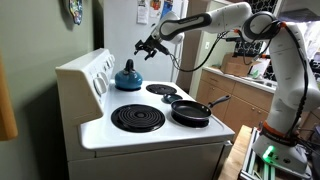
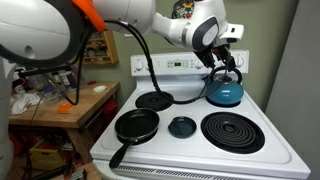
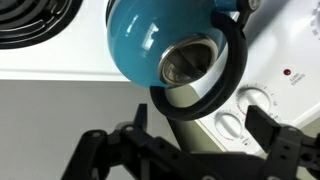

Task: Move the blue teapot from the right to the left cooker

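Blue teapot was not yet held: the jaws of the gripper stood wide open and empty, one finger at each side of the wrist view. They hovered near the arched handle without touching it. The teapot sat at the back of the white stovetop, close against the control panel and apart from the left cooker. Judgement: the step in hand was the approach to the grasp. To do it well, centre the top of the handle between the fingers, square to its arch, descend until the pads bracket it, then close. Lift straight up so the base clears the surface before carrying it to the coil, keeping away from the frying pan. Materials: the teapot body was squat, rounded and glossy blue, likely slick, so the thin black handle looked the sounder hold; the body might swing beneath it. The cooker was a flat, ridged black spiral, wider than the teapot's base. The stovetop was smooth and white.
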Tool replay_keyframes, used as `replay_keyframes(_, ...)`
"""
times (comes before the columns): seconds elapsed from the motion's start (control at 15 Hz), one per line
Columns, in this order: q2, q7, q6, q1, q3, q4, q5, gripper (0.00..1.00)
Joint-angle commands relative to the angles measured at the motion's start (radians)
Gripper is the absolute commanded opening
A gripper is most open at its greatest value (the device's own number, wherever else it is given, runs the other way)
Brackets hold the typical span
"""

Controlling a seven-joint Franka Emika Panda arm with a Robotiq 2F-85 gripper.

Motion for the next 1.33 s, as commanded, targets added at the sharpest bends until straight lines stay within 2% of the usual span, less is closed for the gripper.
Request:
replay_keyframes(0.0,0.085,-0.066,0.068,-0.034,0.053,0.073,0.142,1.0)
replay_keyframes(0.07,0.099,-0.1,0.075,-0.045,0.075,0.086,0.183,1.0)
replay_keyframes(0.13,0.056,-0.048,0.053,-0.005,0.018,0.042,0.121,1.0)
replay_keyframes(0.4,0.088,-0.076,0.064,-0.019,0.043,0.075,0.164,1.0)
replay_keyframes(0.6,0.129,-0.101,0.116,-0.038,0.086,0.104,0.228,1.0)
replay_keyframes(1.13,0.201,-0.117,0.151,-0.039,0.103,0.161,0.265,0.99)
replay_keyframes(1.2,0.21,-0.122,0.159,-0.039,0.103,0.17,0.263,0.88)
replay_keyframes(1.27,0.217,-0.125,0.16,-0.039,0.103,0.179,0.261,0.82)
